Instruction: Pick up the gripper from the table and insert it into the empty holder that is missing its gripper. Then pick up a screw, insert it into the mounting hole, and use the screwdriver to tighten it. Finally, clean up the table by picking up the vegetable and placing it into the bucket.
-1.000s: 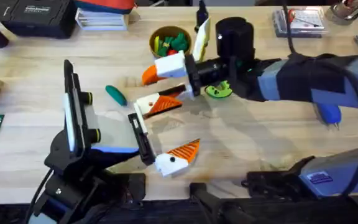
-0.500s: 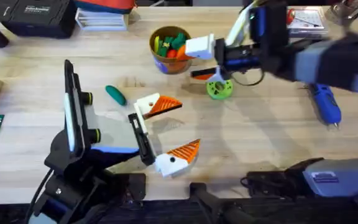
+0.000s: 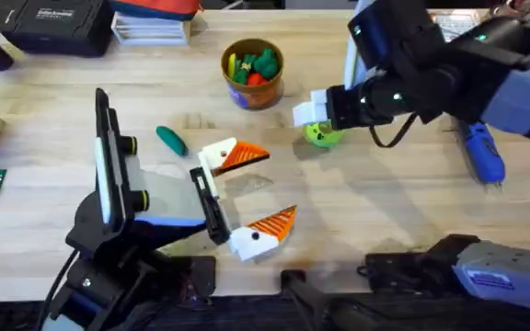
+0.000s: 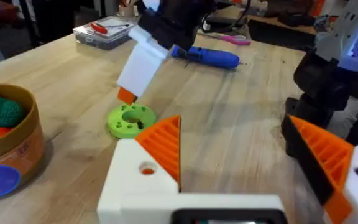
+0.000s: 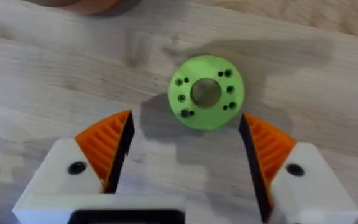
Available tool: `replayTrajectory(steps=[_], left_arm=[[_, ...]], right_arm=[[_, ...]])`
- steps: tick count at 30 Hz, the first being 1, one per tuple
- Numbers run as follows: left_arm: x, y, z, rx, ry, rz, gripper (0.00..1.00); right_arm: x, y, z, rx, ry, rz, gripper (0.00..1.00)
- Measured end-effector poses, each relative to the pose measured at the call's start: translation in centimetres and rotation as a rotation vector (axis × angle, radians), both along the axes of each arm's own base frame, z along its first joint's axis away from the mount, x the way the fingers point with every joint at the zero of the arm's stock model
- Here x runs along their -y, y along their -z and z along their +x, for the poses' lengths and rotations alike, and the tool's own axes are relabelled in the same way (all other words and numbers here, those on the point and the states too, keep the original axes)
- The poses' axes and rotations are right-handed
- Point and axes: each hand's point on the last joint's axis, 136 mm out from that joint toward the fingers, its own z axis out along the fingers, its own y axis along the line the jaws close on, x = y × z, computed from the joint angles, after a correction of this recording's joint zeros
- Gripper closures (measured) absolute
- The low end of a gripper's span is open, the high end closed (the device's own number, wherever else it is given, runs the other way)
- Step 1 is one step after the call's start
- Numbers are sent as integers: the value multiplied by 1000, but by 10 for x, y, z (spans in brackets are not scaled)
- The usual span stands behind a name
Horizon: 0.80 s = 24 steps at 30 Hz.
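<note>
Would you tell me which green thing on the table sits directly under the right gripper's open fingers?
The flat green disc with holes, lying between the right gripper fingers; the teal vegetable lies apart, leftward.

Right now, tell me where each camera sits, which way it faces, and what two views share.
Overhead: fixed above the arm bases, looking down and forward at the table; both arms show, the right gripper over the green disc.
Left wrist: on the left arm, low, facing across the table to the disc and screwdriver; own open fingers in front.
Right wrist: looking straight down on the disc; own fingers open.
Shared: all three see the disc.
</note>
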Motion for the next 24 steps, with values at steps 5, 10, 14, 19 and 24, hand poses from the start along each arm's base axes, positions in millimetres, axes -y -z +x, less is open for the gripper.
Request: replayTrajectory(steps=[5, 10, 14, 19, 24], left_arm=[[0, 0, 0, 0, 0, 0, 14], [0, 0, 0, 0, 0, 0, 14], [0, 0, 0, 0, 0, 0, 14], [0, 0, 0, 0, 0, 0, 15], [0, 0, 0, 0, 0, 0, 15]], right_arm=[[8, 0, 6, 36, 10, -63, 145], [5, 17, 6, -3, 2, -99, 406], [-3, 38, 1, -58, -29, -132, 490], [-6, 54, -2, -100, -45, -160, 623], [-7, 60, -1, -110, -45, -166, 704]])
